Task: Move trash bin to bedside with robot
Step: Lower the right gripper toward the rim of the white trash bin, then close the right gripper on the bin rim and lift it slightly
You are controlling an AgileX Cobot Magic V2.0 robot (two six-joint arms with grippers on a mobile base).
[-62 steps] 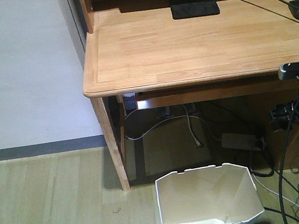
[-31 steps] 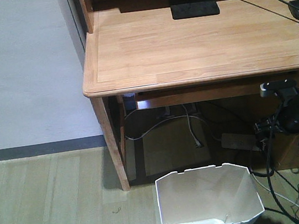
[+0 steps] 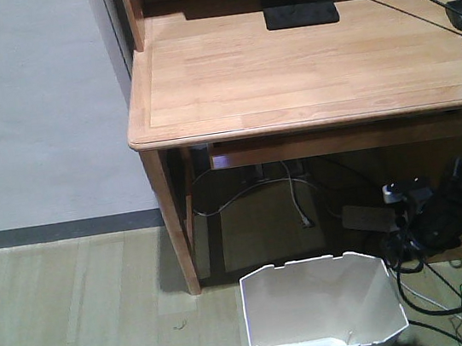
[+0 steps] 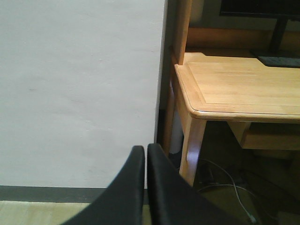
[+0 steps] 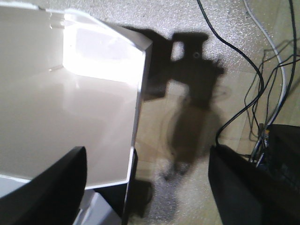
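**White trash bin on the floor in front of the desk, with the right gripper spread across its wall.**

The front view alone shows the whole scene. The bin stands upright just off the desk's left leg, and the blurred black right arm hangs low at its right side, under the desktop. Only the right wrist view shows how the jaws stand: wide apart, one finger over the bin's inside, the other over the floor outside near the cables, and the bin's wall between them. I cannot tell whether they touch it. The bin's inside shows bare cream walls and a pale bottom. The left wrist view shows the left gripper pressed together, facing the white wall beside the desk corner.
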